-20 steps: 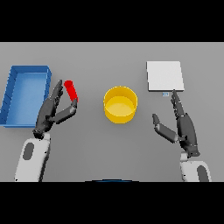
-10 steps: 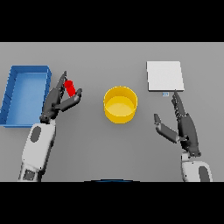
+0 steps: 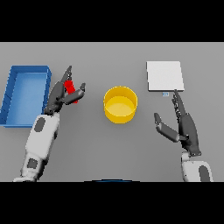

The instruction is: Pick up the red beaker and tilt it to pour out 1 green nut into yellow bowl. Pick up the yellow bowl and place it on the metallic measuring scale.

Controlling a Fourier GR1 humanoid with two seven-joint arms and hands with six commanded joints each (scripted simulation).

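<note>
Fingers of our left hand (image 3: 61,94) reach up around the red beaker (image 3: 70,89) — the thumb stretches past it on the bowl side, the other fingers rise behind it on the bin side, so the beaker sits between them. Thumb and fingers bracket the beaker but do not grip it yet. The beaker still stands upright on the table, and much of it is hidden by the hand. It shows just right of the blue bin (image 3: 17,116), which lies at the table's left side, and well left of the yellow bowl (image 3: 120,104).

The bowl stands upright on the grey table (image 3: 109,57) near the middle, between our two hands and touching neither. We cannot make out any nut, inside the bowl or elsewhere.

Our right hand (image 3: 186,127) hovers at the right, fingers straight and apart, pointing up toward the far edge, thumb held out toward the bowl — it holds nothing. Its fingertips end just below the scale (image 3: 164,75), a pale square plate lying flat at the far right, well apart from the bowl.
</note>
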